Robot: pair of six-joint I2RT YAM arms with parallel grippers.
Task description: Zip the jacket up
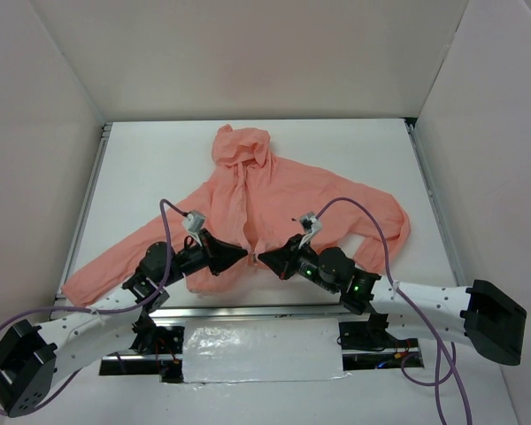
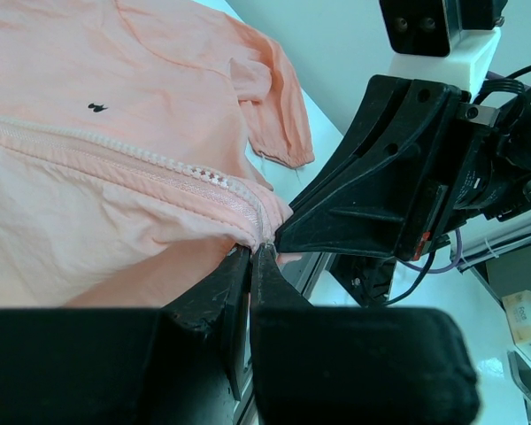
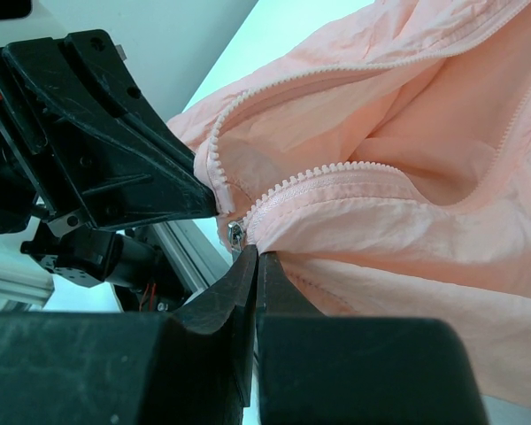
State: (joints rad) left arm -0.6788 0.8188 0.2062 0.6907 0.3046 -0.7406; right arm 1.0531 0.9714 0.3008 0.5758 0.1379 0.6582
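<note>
The jacket (image 1: 274,190) lies spread flat on the white worktop (image 1: 159,159). Its hood (image 1: 241,143) points to the far side and one sleeve (image 1: 115,266) runs out toward the near left corner. The other sleeve (image 1: 380,217) reaches to the right and bends back near its cuff. The hem sits close to the near edge of the worktop, just beyond the metal rail (image 1: 248,310).

Both arms reach in to the middle of that hem, where the zip begins, and the two hands almost meet tip to tip. The left hand (image 1: 241,254) comes in from the left. In its own wrist view its fingers are pressed together, with the bottom corner of one front edge of the jacket (image 2: 115,204) pinched between them. A line of pale zip teeth (image 2: 159,161) runs away from that grip, and the small dark chest mark (image 2: 97,108) shows on the panel beyond.

The right hand (image 1: 265,258) comes in from the right. In its wrist view its fingers are likewise closed tight on the fabric at the foot of the other front edge. A small metal slider (image 3: 236,235) sits just above its fingertips. From there the two rows of teeth (image 3: 336,173) part and curve away from each other, so the front is open here. A purple cable (image 1: 363,208) arches over the right arm.
</note>
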